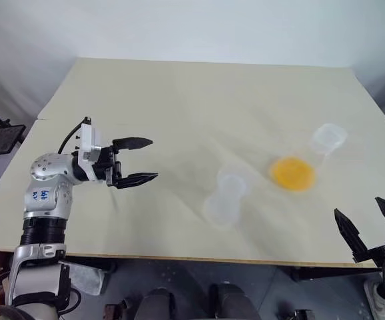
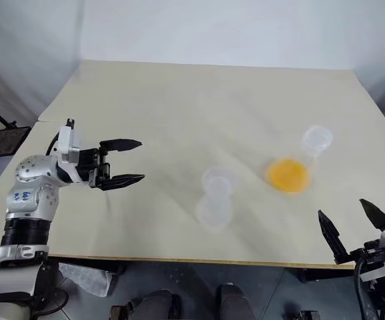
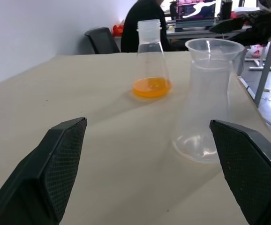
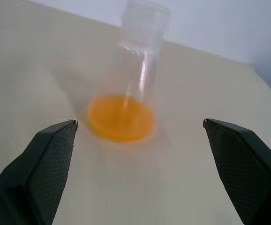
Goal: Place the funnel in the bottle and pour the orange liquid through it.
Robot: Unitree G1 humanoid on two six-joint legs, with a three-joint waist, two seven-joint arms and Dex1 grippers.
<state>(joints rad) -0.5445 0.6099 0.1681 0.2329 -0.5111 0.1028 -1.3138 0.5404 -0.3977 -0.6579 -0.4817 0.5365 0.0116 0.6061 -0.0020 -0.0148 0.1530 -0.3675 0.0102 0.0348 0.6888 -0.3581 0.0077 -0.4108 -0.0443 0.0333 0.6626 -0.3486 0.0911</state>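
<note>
Left fingers: the left gripper (image 1: 141, 160) has its two black fingers spread wide with nothing between them; it hangs over the left part of the table (image 1: 179, 93), pointing across toward the glassware.
Right fingers: the right gripper (image 1: 370, 222) is likewise spread and empty, at the table's near right edge, aimed toward the flask with liquid.
Funnel: the funnel (image 3: 214, 48) already sits in the neck of the bottle (image 3: 205, 112); in the left wrist view its wide cup rests on the rim, upright as far as I can tell.
Bottle: stands upright near the middle of the table, toward the near edge, well apart from both grippers; its base looks empty, with no orange showing inside.
Orange liquid: the orange liquid (image 4: 121, 117) lies as a shallow layer in the bottom of the second flask (image 3: 150, 51), which stands upright to the right of the bottle and farther back, near it but not touching.
Done: the first half, by my reading, is complete, since the funnel is seated in the bottle.
Left: the whole pour; the second flask has to be grasped, lifted, carried over the funnel and tilted.
Likely next: the right gripper is the nearer to the second flask and faces it, so it seems the one to take it.
Risk: the funnel rests loosely, so a knock could tip it.
</note>
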